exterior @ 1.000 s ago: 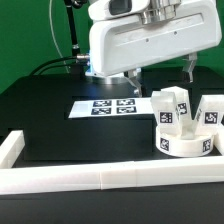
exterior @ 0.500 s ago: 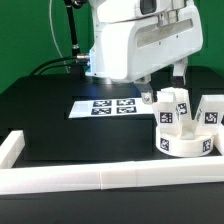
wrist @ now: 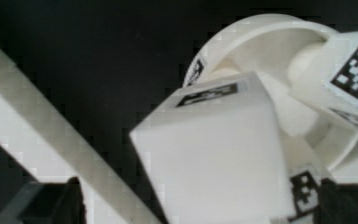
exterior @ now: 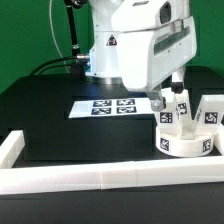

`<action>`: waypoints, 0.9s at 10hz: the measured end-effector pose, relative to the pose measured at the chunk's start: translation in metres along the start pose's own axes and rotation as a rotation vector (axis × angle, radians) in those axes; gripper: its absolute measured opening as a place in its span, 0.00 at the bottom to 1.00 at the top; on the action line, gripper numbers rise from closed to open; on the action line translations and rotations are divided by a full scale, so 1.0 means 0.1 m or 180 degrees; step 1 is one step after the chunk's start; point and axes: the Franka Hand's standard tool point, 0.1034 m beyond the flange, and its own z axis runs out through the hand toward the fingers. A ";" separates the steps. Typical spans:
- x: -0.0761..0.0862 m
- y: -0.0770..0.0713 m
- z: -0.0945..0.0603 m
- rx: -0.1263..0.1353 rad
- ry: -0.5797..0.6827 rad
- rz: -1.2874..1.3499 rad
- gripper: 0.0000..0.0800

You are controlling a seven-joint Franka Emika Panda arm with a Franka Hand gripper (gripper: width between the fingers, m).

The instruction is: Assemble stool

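three white legs [exterior: 188, 108] stand bunched on the round white seat [exterior: 183, 142], at the exterior view's right of the black table [exterior: 50, 120], beside the marker board [exterior: 104, 107]. the gripper [exterior: 168, 98] hangs spread open, fingers [exterior: 157, 103] flanking one leg, gripping nothing. black-and-white square tags mark each part; no readable writing.

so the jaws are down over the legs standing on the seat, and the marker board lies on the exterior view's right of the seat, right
Not quite: the marker board lies on the exterior view's left of the seat, as the exterior view shows. The gripper is indeed down over the legs standing on it.
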 end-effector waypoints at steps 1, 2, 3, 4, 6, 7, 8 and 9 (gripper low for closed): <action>-0.03 0.01 0.04 0.0016 -0.0015 0.0004 0.81; -0.03 -0.01 0.07 0.0026 -0.0029 -0.0008 0.81; -0.01 -0.04 0.09 0.0029 -0.0030 0.0020 0.81; 0.01 -0.06 0.10 0.0020 -0.0024 0.0027 0.81; 0.00 -0.05 0.10 0.0020 -0.0024 0.0034 0.50; 0.00 -0.05 0.10 0.0018 -0.0023 0.0037 0.50; 0.00 -0.04 0.10 0.0018 -0.0023 0.0087 0.42; 0.00 -0.04 0.10 0.0017 -0.0023 0.0167 0.42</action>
